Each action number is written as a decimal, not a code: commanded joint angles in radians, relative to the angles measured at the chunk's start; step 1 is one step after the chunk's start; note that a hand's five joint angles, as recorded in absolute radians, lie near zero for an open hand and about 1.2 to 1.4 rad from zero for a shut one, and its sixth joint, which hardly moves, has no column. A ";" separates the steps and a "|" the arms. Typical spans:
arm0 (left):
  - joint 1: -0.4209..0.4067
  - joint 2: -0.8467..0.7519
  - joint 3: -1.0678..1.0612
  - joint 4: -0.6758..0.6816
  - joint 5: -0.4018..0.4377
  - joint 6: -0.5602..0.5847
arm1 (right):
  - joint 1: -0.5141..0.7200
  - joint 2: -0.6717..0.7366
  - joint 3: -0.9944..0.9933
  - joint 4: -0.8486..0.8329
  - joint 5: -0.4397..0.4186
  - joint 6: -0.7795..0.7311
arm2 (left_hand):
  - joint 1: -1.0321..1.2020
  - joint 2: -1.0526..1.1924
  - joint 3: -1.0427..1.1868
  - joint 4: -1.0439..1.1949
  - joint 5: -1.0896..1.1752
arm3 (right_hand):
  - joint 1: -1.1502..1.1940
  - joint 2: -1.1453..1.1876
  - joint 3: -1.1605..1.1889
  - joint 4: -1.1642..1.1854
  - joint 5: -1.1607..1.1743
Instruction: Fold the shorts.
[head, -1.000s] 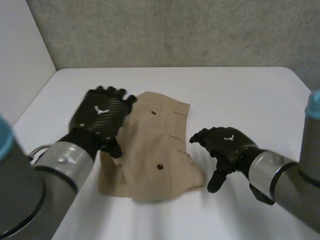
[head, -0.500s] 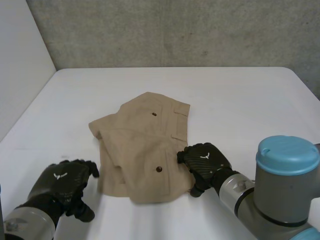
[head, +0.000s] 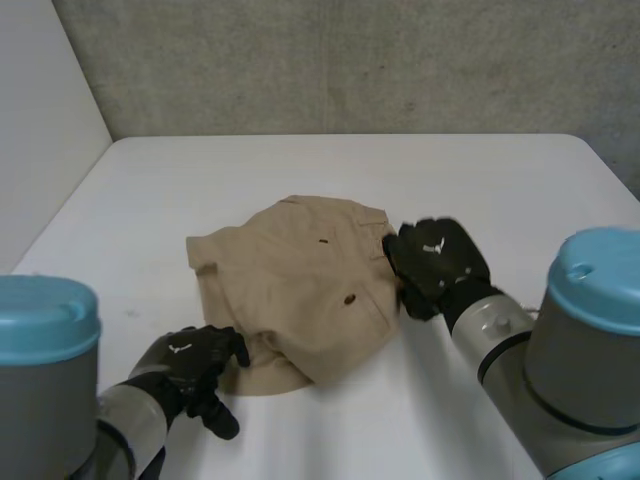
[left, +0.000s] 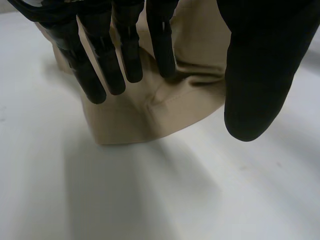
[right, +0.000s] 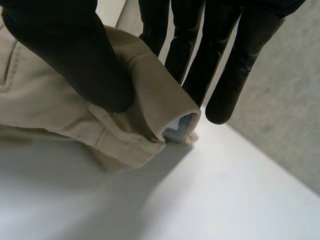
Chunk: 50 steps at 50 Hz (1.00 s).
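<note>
Two hands flank one tan bundle on the table (head: 500, 180). At the near left, the left hand (head: 185, 365) has its fingers (left: 92, 80) partly curled, thumb (left: 255, 75) wide apart, gripping nothing. Its wrist view shows the fingertips over a rounded hem end; whether they touch the cloth I cannot tell. The shorts (head: 290, 280) lie mid-table, folded, two buttons (head: 347, 297) up. Their hem end is toward the left hand and their waist end toward the right, so their length slants from near left to far right. The right hand (head: 435, 262) is at the waist corner. Its wrist view shows what the head view does not: the thumb (right: 75, 55) clamps a roll of waistband against the fingers (right: 235, 75), with a label (right: 180, 125) peeping from the fold.
</note>
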 joint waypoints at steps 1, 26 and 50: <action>-0.004 -0.131 0.067 0.011 -0.010 -0.102 | 0.026 -0.119 -0.135 0.132 -0.011 0.027 | -0.111 -0.109 -0.112 -0.109 -0.101 | 0.432 0.227 0.230 0.210 0.253; -0.056 -0.291 0.260 0.031 -0.010 -0.386 | 0.208 -0.142 -0.358 0.233 0.011 0.096 | -0.279 -0.276 -0.280 -0.276 -0.269 | 0.432 0.227 0.230 0.210 0.253; -0.147 -0.561 0.550 0.182 -0.060 -0.644 | 0.207 -0.164 -0.353 0.237 0.014 0.133 | 0.553 0.555 0.552 0.556 0.563 | 0.432 0.227 0.230 0.210 0.253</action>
